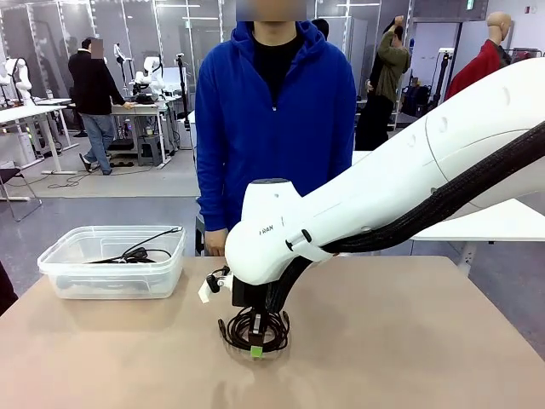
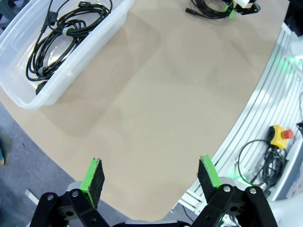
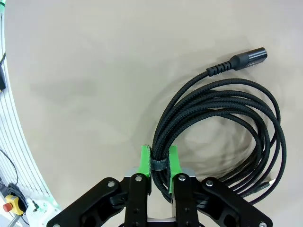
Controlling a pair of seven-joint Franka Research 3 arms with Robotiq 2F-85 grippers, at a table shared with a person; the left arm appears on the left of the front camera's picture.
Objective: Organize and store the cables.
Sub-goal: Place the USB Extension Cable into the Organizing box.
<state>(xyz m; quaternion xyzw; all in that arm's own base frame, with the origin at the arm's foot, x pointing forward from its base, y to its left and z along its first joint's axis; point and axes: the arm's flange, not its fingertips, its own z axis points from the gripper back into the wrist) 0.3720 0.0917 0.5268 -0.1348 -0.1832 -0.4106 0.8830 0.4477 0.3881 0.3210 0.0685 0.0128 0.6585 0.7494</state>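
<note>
One of the cables (image 3: 222, 101), a braided black cord wound in a loose coil, lies on the tan table (image 1: 409, 341). My right gripper (image 3: 159, 161) points down at it, its green pads pressed against the strapped part of the bundle. The same coil (image 1: 254, 331) shows under the right gripper (image 1: 255, 348) at the table's middle front. Its plug (image 3: 248, 57) points away from the coil. More coiled cables (image 1: 128, 254) lie inside the clear bin (image 1: 51, 260). My left gripper (image 2: 151, 175) hangs open above bare table, holding nothing, well away from the bin (image 2: 102, 35) and its cables (image 2: 57, 42).
A person in a blue hoodie (image 1: 272, 119) stands at the far edge, arms down. The clear bin is at the far left. Beyond the table's edge runs a metal rail with a yellow stop button (image 2: 280, 135) and loose wiring.
</note>
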